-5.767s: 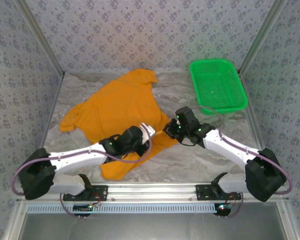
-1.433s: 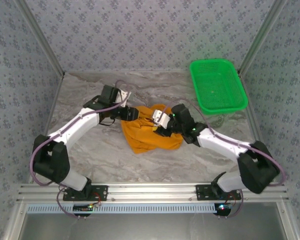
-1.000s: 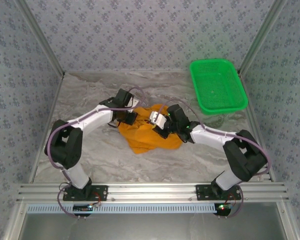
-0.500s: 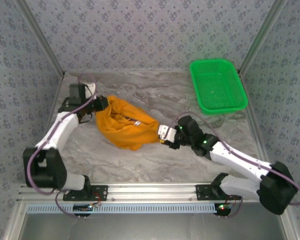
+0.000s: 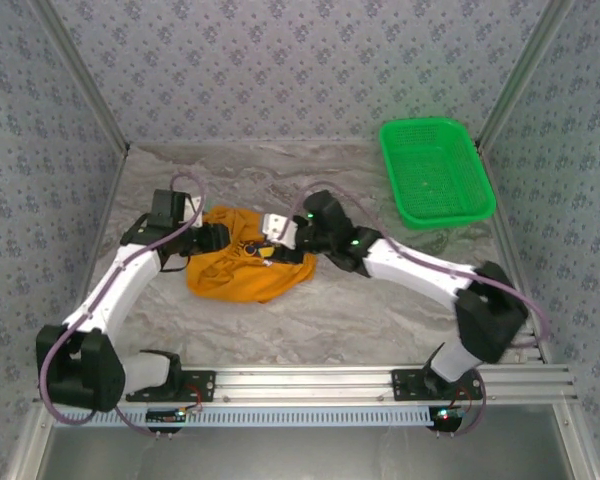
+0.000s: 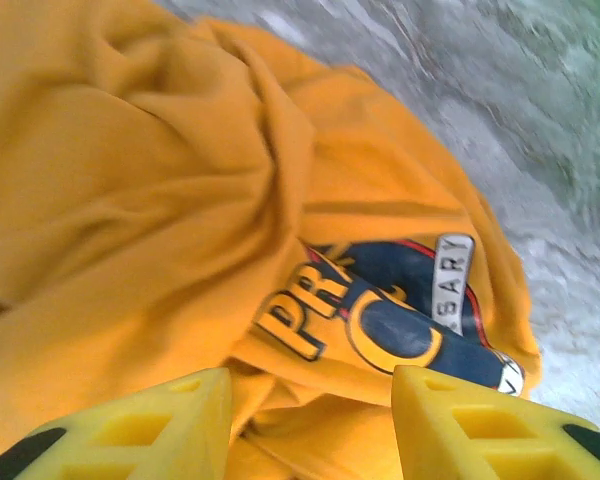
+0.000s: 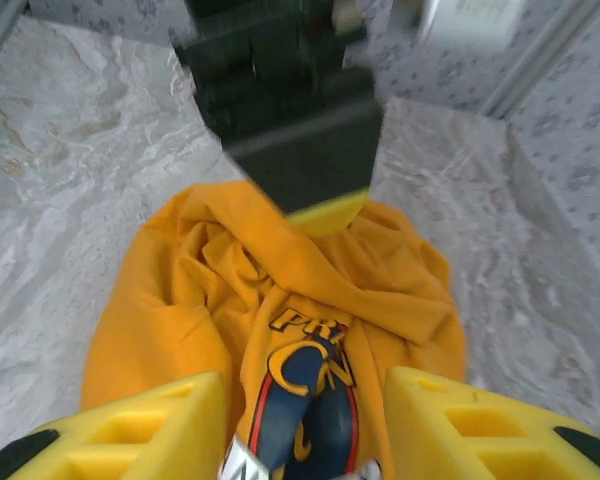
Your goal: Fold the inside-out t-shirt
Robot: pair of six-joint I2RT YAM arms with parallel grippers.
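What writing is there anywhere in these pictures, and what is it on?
"PR": orange letters, cut off by a fold, in the chest print of the t-shirt.
"SARY": end of a word on the print's pale banner.
A large "C": below "PR".
Most of the print's other letters are creased or blurred, unreadable.

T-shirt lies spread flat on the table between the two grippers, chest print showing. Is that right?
Not flat: the t-shirt is bunched into a crumpled heap, as the top external view shows. The rest holds: it lies on the table between the left gripper and the right gripper, with the chest print showing.
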